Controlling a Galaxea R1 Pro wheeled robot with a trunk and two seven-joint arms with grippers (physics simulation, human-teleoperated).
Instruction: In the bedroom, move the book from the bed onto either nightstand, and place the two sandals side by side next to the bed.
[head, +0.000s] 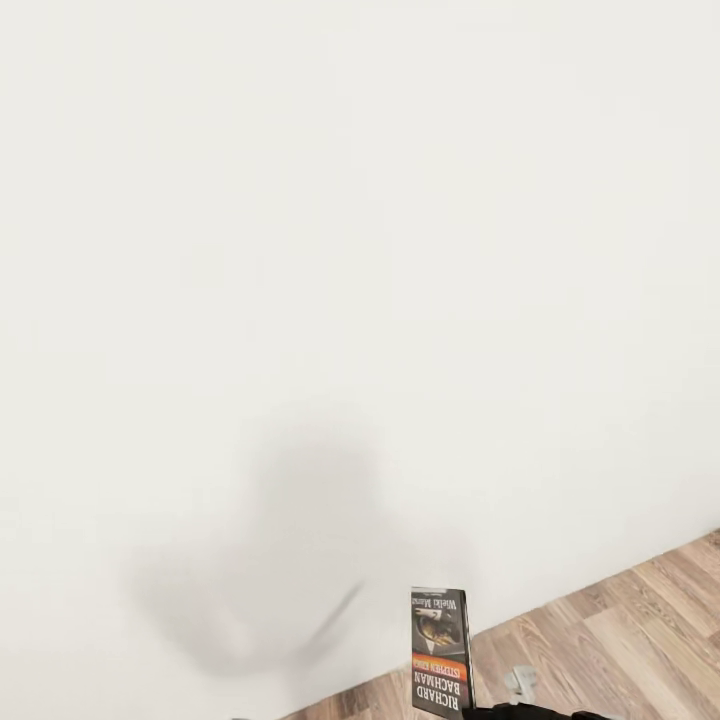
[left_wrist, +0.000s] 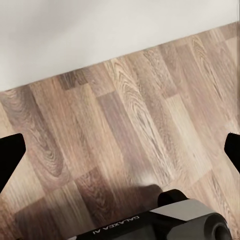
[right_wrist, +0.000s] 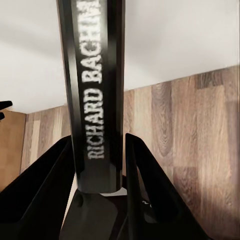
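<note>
The book (head: 440, 652) stands upright at the lower edge of the head view, in front of a white wall, its dark cover with the orange band and white lettering turned upside down. My right gripper (right_wrist: 100, 155) is shut on the book (right_wrist: 95, 90), its two black fingers (right_wrist: 145, 190) pressing either side of the dark spine that reads RICHARD BACHMAN. My left gripper (left_wrist: 120, 150) is open, its black fingertips (left_wrist: 10, 150) wide apart over bare wood-plank floor, holding nothing. The bed, nightstand and sandals are out of view.
A plain white wall (head: 360, 250) faces me close up, with my shadow on it. Brown wood-plank floor (head: 620, 640) meets it at the lower right. Part of my grey and black base (left_wrist: 165, 225) sits under the left wrist.
</note>
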